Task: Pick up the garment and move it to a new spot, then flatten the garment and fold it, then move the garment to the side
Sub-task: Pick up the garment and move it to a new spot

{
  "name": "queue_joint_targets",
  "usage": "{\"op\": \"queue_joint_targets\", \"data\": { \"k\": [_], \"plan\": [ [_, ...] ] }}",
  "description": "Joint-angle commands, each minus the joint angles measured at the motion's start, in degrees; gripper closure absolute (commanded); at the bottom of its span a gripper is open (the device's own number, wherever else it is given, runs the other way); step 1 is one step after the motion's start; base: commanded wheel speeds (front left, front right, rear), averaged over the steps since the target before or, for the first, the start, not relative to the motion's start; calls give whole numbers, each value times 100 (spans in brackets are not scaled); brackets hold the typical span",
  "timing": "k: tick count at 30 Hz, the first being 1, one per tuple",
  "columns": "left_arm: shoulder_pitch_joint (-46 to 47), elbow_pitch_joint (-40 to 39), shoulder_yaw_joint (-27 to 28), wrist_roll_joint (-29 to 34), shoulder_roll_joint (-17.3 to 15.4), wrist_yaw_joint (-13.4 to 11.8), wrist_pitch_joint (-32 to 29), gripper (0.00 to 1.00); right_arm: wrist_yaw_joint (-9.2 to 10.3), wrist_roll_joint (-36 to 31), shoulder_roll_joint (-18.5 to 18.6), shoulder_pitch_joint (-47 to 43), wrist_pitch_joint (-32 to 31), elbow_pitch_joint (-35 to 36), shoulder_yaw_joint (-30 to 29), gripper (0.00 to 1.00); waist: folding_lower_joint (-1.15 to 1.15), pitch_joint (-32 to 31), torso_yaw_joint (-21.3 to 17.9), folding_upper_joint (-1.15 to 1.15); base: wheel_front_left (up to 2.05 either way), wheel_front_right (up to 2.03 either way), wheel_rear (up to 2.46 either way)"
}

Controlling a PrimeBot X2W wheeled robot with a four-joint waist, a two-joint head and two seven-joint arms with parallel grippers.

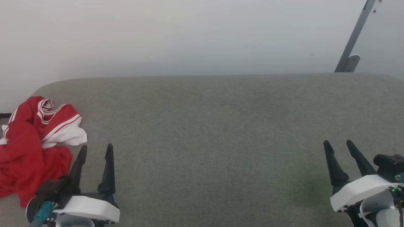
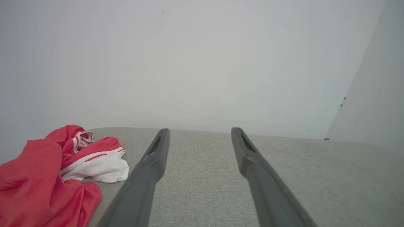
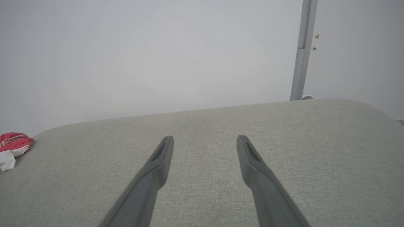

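Head view puts the garment (image 1: 25, 157) crumpled at the left end of the grey fabric-covered table (image 1: 221, 126), red body on the near side, a white sleeve with striped trim on its right; my left jaws stand spread and empty just right of it; my right jaws, likewise spread and empty, sit well apart at the table's right end; a grey post (image 1: 355, 34) rises behind.
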State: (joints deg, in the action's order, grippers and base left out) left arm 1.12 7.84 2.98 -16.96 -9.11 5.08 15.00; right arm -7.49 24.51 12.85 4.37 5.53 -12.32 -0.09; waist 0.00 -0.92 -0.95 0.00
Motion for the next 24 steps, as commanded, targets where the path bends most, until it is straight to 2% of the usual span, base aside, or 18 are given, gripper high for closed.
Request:
{"op": "queue_joint_targets", "data": {
  "k": [1,11,24],
  "plan": [
    [-6,18,-4,27,-10,21,27,0,0,-52,13,-26,10,38,11,0,0,4,15,0,0,0,0],
    [109,170,63,-67,-42,-29,27,0,0,34,39,22,-57,113,197,0,0,-3,289,0,0,0,0],
    [50,207,294,-296,-98,-242,-186,0,0,97,74,216,-149,51,653,0,0,-156,1225,0,0,0,0]
  ]
}}
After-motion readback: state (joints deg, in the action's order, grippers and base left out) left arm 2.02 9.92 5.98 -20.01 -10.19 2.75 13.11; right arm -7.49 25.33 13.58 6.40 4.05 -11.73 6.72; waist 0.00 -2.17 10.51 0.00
